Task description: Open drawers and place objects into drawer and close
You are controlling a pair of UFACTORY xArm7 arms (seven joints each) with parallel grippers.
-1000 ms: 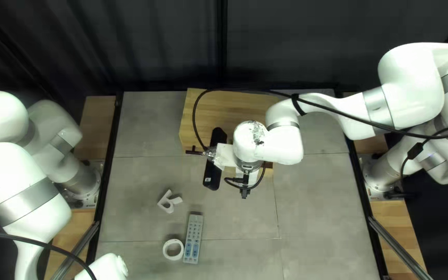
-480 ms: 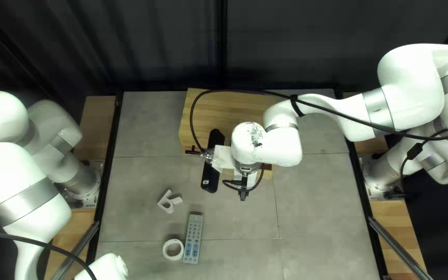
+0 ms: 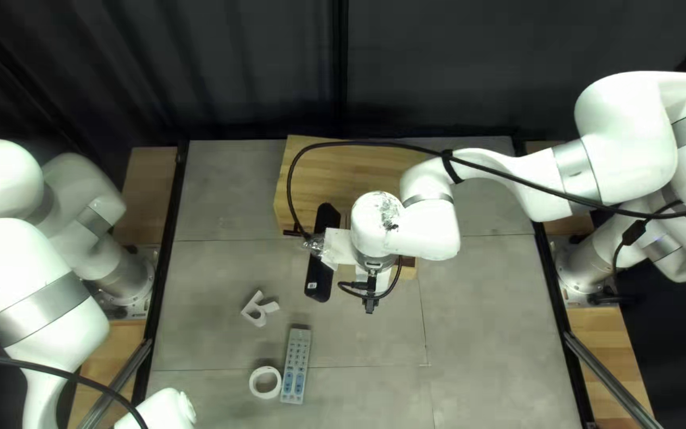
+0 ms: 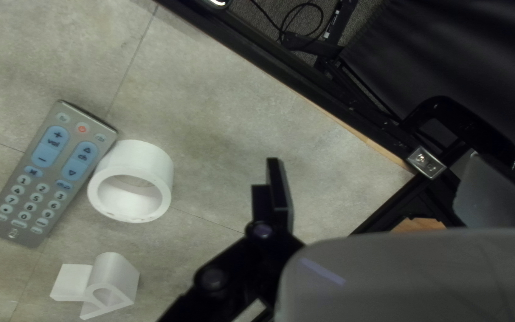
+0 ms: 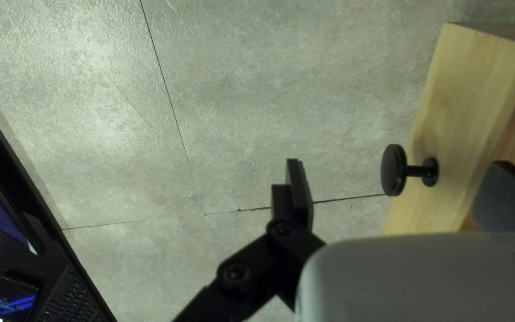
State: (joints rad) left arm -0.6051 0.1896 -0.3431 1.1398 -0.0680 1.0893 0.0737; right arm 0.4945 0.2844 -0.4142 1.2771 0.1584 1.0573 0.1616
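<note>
Apparently the opening step is in hand: the drawer (image 5: 460, 119) looks partly pulled out toward six o'clock of the wooden cabinet (image 3: 359, 171) in the top left view. The right gripper (image 5: 397, 173) is spread wide, its fingers close beside the knob (image 5: 394, 170) but gripping nothing. The remote (image 3: 295, 367) lies well apart, between six and seven o'clock from the cabinet; the white ring (image 4: 144, 158) is just beside it at eight o'clock, the white bracket (image 3: 257, 307) at eleven. The left gripper (image 4: 379, 170) is also wide open and empty, near those loose things. Next, I'd back the right gripper clear of the knob if the gap suffices, then bring the left over one object, squared up for a grasp.
</note>
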